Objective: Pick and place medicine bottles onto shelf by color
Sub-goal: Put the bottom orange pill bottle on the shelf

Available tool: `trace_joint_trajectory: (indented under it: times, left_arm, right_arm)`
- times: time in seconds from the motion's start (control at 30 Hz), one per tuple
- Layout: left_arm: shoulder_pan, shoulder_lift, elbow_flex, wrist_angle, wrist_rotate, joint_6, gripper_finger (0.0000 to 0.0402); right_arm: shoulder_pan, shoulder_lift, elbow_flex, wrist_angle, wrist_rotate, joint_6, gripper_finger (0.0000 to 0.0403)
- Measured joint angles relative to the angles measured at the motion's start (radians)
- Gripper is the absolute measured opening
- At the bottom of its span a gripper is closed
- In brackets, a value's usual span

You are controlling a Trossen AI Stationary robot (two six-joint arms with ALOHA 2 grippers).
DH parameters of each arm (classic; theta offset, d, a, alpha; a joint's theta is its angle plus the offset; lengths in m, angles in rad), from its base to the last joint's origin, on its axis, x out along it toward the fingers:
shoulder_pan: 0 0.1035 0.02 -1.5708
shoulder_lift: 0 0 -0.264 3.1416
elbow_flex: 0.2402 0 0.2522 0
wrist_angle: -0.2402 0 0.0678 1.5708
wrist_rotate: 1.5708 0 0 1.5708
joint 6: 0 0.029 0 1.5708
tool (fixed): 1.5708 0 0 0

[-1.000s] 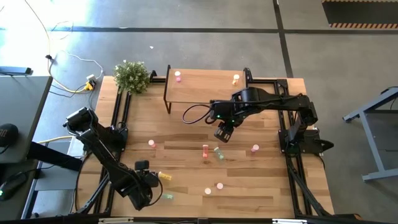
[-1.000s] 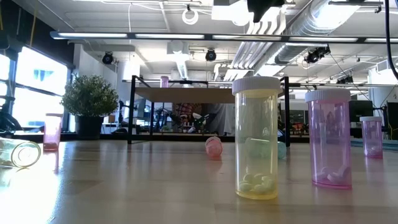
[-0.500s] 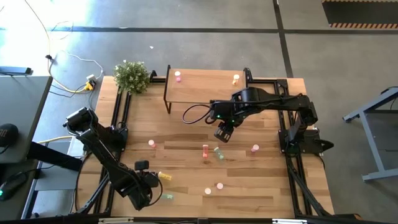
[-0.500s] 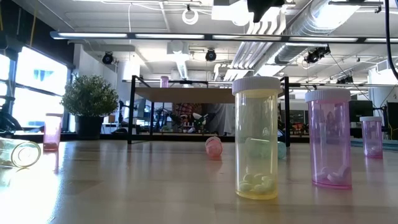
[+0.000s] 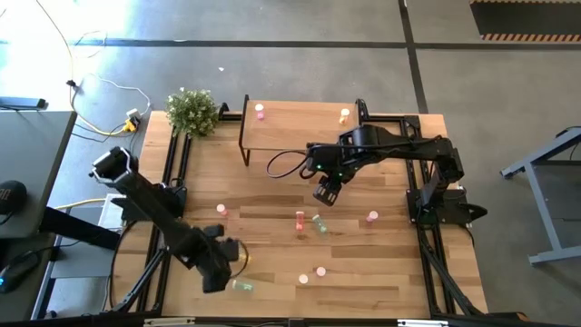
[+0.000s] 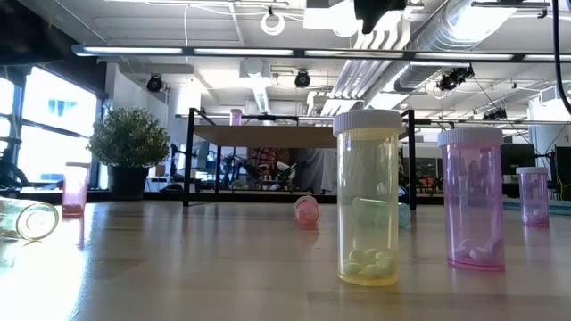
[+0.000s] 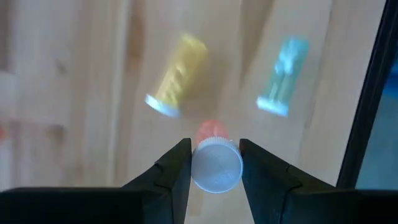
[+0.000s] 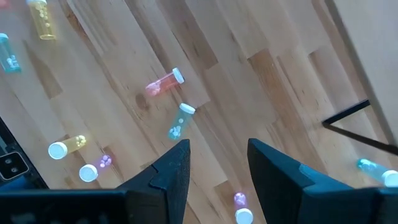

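We see only the white cap and a red sliver of the bottle point(image 7: 216, 163) in the left pincer point(image 7: 215, 163); the yellow bottle point(image 7: 176, 76) and green bottle point(image 7: 283, 76) beyond are blurred.

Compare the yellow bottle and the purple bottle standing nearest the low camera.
The yellow bottle stands nearer and looks taller; the purple bottle sits to its right, a bit farther back. The yellow bottle's pills look pale greenish, the purple bottle's whitish. Both stand upright, capped white, see-through, with a few pills at the bottom.
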Motion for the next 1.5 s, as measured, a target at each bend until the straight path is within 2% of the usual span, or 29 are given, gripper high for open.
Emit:
trace_joint_trajectory:
  times: [0.3, 0.67, 0.9, 1.17, 1.5]
  left_arm:
    - [0.243, -0.18, 0.0, 0.001, -0.036, 0.208, 0.0115]
    - [0.664, -0.295, 0.008, 0.012, -0.037, 0.567, 0.0115]
    - [0.895, -0.287, 0.117, 0.016, -0.005, 0.777, 0.0115]
    - [1.11, -0.223, 0.296, 0.008, 0.009, 0.917, 0.0116]
    - [1.262, -0.033, 0.614, -0.09, 0.013, 0.991, 0.0116]
  right_arm:
    - [-0.074, -0.066, 0.0, 0.0, 0.087, -0.052, 0.0152]
    - [-0.223, -0.117, 0.0, 0.004, 0.103, -0.11, 0.0152]
    - [-0.323, -0.117, 0.0, 0.017, 0.114, -0.185, 0.0152]
    - [-0.432, -0.117, 0.0, 0.024, 0.148, -0.211, 0.0152]
    - [-0.516, -0.117, 0.0, 0.051, 0.147, -0.236, 0.0152]
